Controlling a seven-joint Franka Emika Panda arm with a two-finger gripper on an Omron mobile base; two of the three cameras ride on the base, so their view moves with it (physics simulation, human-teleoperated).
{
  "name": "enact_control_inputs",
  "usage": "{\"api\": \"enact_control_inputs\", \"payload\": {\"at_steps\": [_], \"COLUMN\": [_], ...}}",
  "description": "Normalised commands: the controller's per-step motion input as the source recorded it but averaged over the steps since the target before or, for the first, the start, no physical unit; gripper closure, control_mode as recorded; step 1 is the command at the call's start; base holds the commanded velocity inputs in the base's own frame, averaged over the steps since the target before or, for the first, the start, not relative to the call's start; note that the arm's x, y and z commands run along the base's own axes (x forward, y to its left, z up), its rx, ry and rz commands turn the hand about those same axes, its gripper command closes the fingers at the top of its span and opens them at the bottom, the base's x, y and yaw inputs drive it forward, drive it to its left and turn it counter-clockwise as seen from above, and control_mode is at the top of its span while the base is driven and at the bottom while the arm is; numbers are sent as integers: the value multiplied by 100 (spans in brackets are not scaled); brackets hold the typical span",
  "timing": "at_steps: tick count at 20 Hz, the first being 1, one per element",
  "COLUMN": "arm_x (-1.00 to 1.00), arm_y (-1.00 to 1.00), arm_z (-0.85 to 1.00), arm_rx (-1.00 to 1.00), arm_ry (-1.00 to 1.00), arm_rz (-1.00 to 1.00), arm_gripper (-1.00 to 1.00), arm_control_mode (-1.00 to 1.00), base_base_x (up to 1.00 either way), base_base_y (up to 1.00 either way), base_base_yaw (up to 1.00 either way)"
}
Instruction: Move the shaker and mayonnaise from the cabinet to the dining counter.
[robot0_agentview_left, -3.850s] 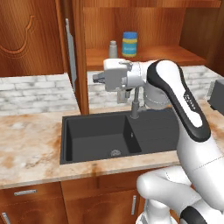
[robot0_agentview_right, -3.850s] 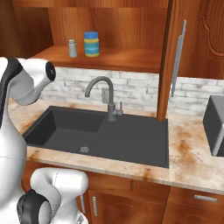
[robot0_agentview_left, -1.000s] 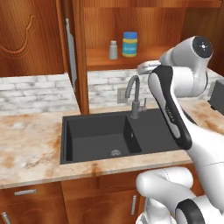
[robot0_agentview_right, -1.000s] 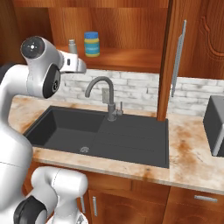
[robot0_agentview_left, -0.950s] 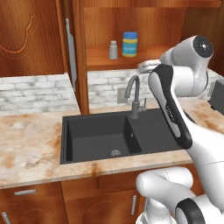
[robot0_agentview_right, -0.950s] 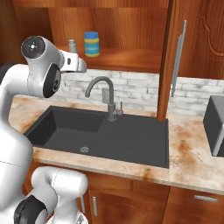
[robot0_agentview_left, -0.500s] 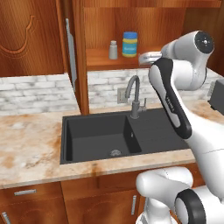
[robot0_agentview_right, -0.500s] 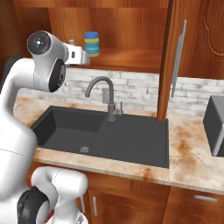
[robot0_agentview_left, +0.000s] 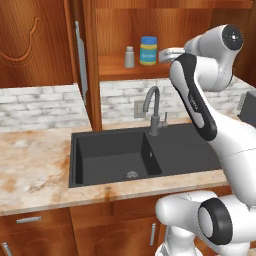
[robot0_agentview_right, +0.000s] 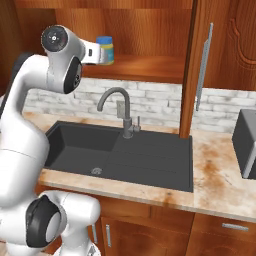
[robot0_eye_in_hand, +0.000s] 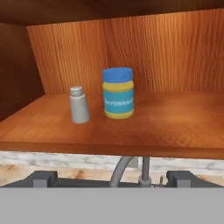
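The open cabinet (robot0_agentview_left: 40, 45) has one shelf (robot0_eye_in_hand: 166, 127). On it stand the small grey shaker (robot0_eye_in_hand: 79, 105) and, just to its right, the blue-lidded mayonnaise (robot0_eye_in_hand: 118, 93) jar. In the left base view the shaker (robot0_agentview_left: 129, 56) and mayonnaise (robot0_agentview_left: 148, 50) stand side by side, and my gripper (robot0_agentview_left: 163, 52) hovers at shelf height just right of the jar. My gripper (robot0_eye_in_hand: 113, 179) is open, empty, and short of the shelf's front edge, facing both things. In the right base view the hand hides the shaker and part of the mayonnaise (robot0_agentview_right: 105, 46). The dining counter is out of view.
Below the shelf are a black sink (robot0_agentview_left: 145, 152) and a grey faucet (robot0_agentview_left: 152, 107), set in a marble-look counter (robot0_agentview_left: 35, 170). Open cabinet doors with silver bar handles stand at the left (robot0_agentview_left: 79, 57) and right (robot0_agentview_right: 205, 60). A dark appliance (robot0_agentview_right: 246, 142) sits far right.
The hand has risen from below the shelf to shelf height and now points at the jar. Its jaws stay open. The shaker and jar have not moved.
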Motion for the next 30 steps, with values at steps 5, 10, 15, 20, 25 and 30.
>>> {"api": "enact_control_inputs", "payload": {"at_steps": [5, 10, 15, 20, 25, 30], "arm_x": [32, 35, 28, 34, 33, 40], "arm_y": [-2, 0, 0, -1, 0, 0], "arm_z": [9, 1, 3, 8, 1, 1], "arm_rx": [1, 1, 5, 4, 0, 0], "arm_ry": [0, -1, -11, 0, 0, 0], "arm_rz": [0, 0, 0, 0, 0, 0], "arm_gripper": [-100, -100, -100, -100, -100, -100], "arm_control_mode": [-100, -100, -100, -100, -100, -100], "base_base_x": [0, 0, 0, 0, 0, 0], "base_base_y": [0, 0, 0, 0, 0, 0], "base_base_yaw": [0, 0, 0, 0, 0, 0]}}
